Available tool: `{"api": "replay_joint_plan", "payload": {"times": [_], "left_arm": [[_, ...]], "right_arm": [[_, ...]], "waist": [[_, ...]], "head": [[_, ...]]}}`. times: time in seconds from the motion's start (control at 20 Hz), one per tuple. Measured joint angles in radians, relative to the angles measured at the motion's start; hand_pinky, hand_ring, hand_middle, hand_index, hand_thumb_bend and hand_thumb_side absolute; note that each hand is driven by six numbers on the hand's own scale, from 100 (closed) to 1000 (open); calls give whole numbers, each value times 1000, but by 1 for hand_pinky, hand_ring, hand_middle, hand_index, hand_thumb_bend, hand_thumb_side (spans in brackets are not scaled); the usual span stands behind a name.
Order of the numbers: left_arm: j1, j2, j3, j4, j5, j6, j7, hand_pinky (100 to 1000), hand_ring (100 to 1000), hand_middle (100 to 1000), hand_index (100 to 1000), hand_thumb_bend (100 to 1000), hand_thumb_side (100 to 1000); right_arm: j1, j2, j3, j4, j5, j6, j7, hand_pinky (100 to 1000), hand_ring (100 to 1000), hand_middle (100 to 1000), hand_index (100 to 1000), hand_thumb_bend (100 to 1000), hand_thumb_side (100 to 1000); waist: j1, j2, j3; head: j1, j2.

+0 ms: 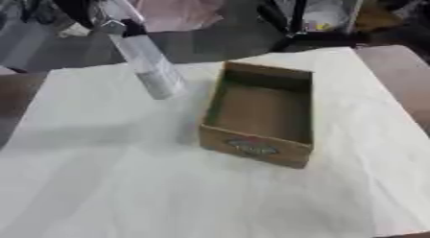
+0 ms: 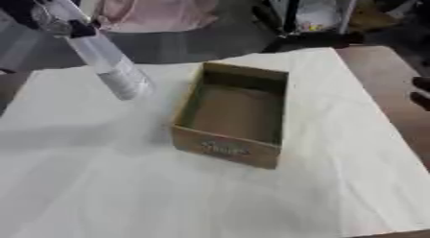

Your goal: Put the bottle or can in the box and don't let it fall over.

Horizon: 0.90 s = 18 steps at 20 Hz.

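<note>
The left hand (image 1: 101, 16), fingers curled round a clear bottle (image 1: 151, 69), holds it tilted over the table's (image 1: 101, 184) far-left corner — just left of the box (image 1: 260, 112). Best righted before lowering inside — judging by the tilt.

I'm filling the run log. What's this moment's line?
left hand: holding bottle tilted above table, left of box | box: empty | right hand: idle at right edge

A white cloth (image 1: 126, 184) covers a brown table (image 1: 395, 69); beyond it lie a dark floor (image 1: 210, 40) and pink fabric (image 2: 151, 11).
</note>
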Motion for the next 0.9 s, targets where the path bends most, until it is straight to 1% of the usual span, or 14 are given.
{"api": "replay_joint_plan", "payload": {"times": [0.1, 0.3, 0.6, 0.65, 0.9], "left_arm": [[-12, -11, 5, 4, -9, -6, 6, 100, 100, 100, 157, 371, 100], [-39, -34, 18, 16, -41, -20, 20, 100, 100, 100, 156, 367, 100], [-63, -77, 36, 32, -50, -34, 34, 100, 100, 100, 154, 329, 100], [-65, -86, 38, 32, -50, -34, 34, 100, 100, 100, 154, 312, 100], [-80, -145, 40, 23, -20, -32, 32, 100, 100, 100, 152, 256, 100]], "right_arm": [[-6, -2, 0, 0, -1, 2, -2, 963, 935, 985, 945, 162, 552], [-14, -6, 0, 0, -2, 4, -2, 963, 935, 985, 945, 163, 551], [-24, -7, 0, 0, -8, 12, -3, 963, 935, 986, 945, 163, 552], [-25, -7, 0, 0, -9, 13, -3, 963, 935, 986, 945, 162, 553], [-32, -7, 0, 1, -9, 22, -1, 963, 935, 987, 945, 162, 554]], "waist": [[3, 0, -6], [13, 1, -16], [21, 2, -29], [22, 4, -32], [25, 7, -36]], "head": [[1, -4], [5, -10], [9, -19], [9, -20], [16, -21]]}}
